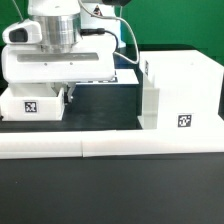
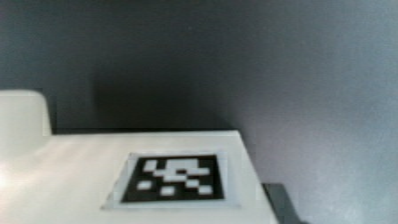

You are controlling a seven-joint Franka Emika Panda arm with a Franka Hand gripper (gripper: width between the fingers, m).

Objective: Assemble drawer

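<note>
The tall boxy drawer shell point(image 1: 180, 85) stands at the exterior view's right, its tag point(image 1: 185, 122) facing front. One small white tray point(image 1: 35, 105) with a tag point(image 1: 30, 108) sits at the left. My gripper point(image 1: 66, 97) hangs low at that tray's right end, and the white hand hides most of the fingers. In the wrist view the tray's tagged white face point(image 2: 178, 178) fills the lower part, very close. One dark fingertip point(image 2: 281, 205) shows just beside the tray's edge, and the other finger is hidden. No second tray shows.
The long low white border wall point(image 1: 110, 146) runs across the front of the black table point(image 1: 105, 105). The arm and its cables point(image 1: 60, 30) rise at the back left. A gap of bare table lies between tray and shell.
</note>
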